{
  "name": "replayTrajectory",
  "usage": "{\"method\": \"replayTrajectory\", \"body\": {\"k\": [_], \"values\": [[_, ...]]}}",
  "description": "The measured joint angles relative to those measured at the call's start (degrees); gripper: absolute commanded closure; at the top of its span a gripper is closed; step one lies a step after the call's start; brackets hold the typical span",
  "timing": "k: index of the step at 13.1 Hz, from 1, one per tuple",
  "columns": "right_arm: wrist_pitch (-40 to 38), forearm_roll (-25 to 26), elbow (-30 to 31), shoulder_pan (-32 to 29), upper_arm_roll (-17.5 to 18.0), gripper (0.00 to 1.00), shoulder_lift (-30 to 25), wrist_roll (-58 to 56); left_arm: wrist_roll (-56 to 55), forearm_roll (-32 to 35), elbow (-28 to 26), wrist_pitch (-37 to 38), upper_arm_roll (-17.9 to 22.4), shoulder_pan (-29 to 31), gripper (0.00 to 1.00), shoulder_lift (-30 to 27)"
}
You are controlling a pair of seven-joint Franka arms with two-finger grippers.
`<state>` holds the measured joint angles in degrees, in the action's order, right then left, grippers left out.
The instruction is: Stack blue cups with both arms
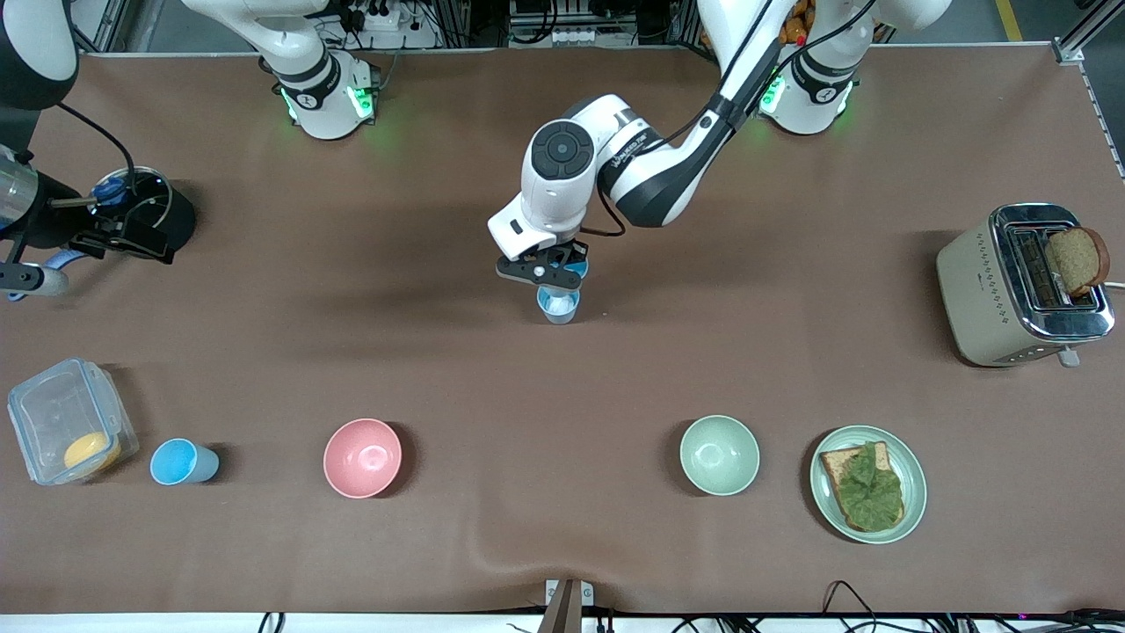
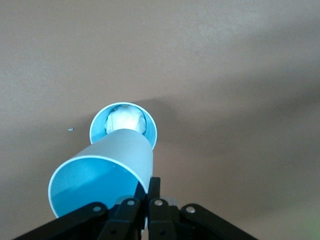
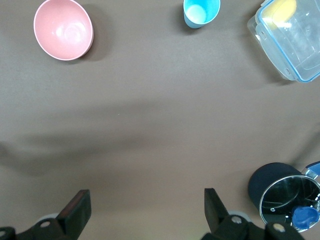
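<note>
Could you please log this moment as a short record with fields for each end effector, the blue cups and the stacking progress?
left end effector: shut on held blue cup, tilted over the middle of the table
standing blue cup: upright on the table under the held one, white patch inside
third blue cup: between the clear lidded container and the pink bowl
right end effector: open, waiting, holding nothing
progress: held cup not yet seated in the standing one

brown table [image 1: 791, 264], cups [image 1: 183, 462], bowls [image 1: 362, 457], toaster [image 1: 1019, 290]

High front camera facing robots, wrist cameras looking down at table [image 1: 791, 220]
</note>
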<state>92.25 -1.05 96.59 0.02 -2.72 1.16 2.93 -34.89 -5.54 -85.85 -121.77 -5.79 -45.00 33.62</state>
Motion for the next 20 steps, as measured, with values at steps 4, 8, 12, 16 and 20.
{"method": "replayTrajectory", "body": {"k": [4,8,12,16,20], "values": [[-0.18,0.00,0.00,0.00,0.00,0.00,0.00,0.00,0.00,0.00,0.17,-1.04,0.74,-0.02,0.93,0.69],[-0.24,0.00,0.00,0.00,-0.04,0.00,0.00,0.00,0.00,0.00,0.31,-1.68,0.90,-0.02,0.65,1.00],[-0.25,0.00,0.00,0.00,-0.04,0.00,0.00,0.00,0.00,0.00,0.46,-1.80,1.60,-0.10,0.16,1.01],[-0.26,0.00,0.00,-0.01,-0.06,0.00,0.00,0.00,0.00,0.00,1.02,-0.83,4.60,1.18,0.00,-1.27],[-0.27,0.01,0.00,-0.02,-0.11,0.00,0.00,0.00,0.95,0.00,-3.61,3.95,5.21,8.87,0.00,-9.65]]}}
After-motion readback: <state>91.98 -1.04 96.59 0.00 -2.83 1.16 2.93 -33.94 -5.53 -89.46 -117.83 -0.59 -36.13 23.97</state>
